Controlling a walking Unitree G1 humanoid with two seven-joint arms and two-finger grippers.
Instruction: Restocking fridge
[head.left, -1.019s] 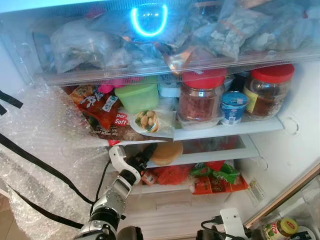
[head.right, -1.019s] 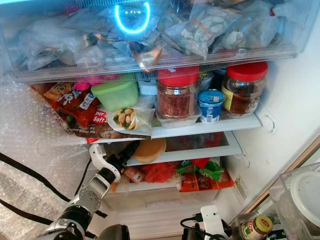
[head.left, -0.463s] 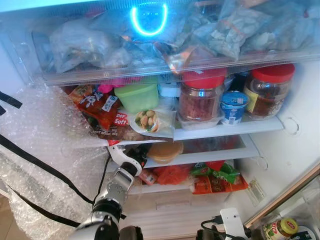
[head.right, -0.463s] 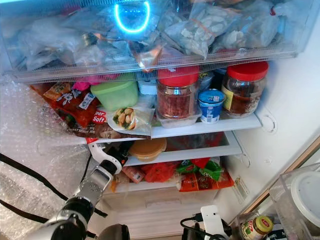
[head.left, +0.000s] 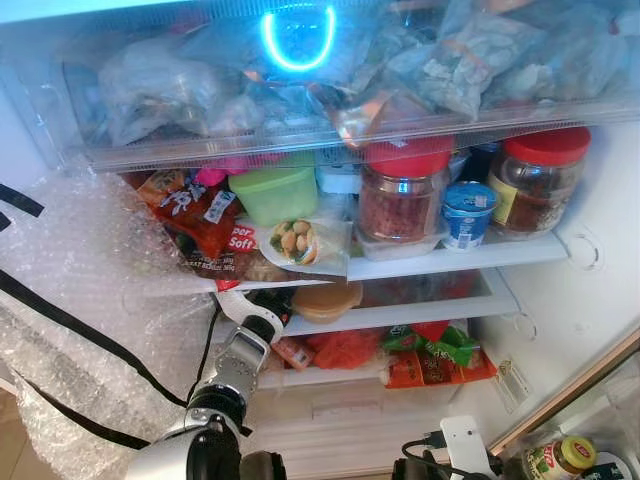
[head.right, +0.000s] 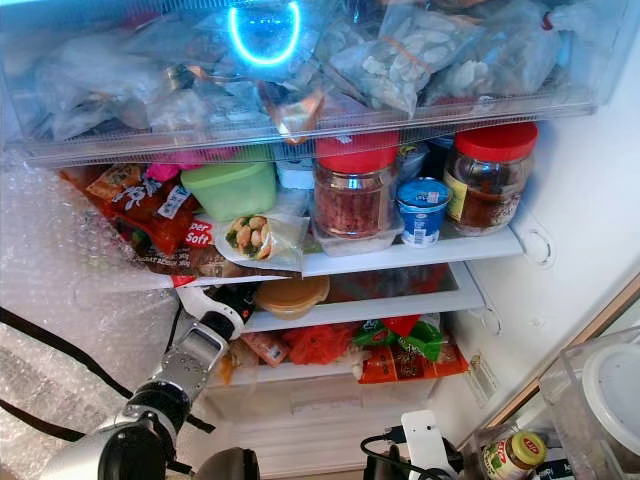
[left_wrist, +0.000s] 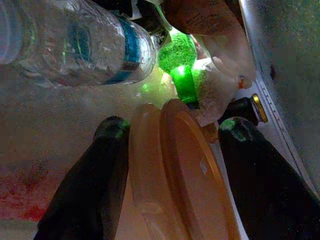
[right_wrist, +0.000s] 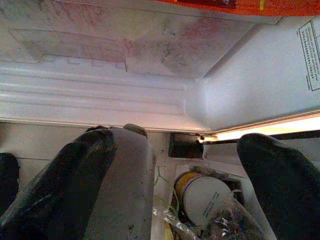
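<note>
The left gripper (left_wrist: 170, 145) reaches into the fridge at the second shelf (head.left: 420, 312). Its two black fingers (left_wrist: 87, 185) are on both sides of one orange lidded container (head.left: 325, 298) and stand open around it; the container lies on that shelf, at its left part. One clear water bottle (left_wrist: 75, 42) lies near it. On the shelf above stand two jars with red lids (head.left: 402, 190), one green tub (head.left: 273, 193) and one blue yogurt cup (head.left: 466, 213). The right gripper (right_wrist: 175, 175) is low before the fridge, fingers spread apart, holding nothing.
</note>
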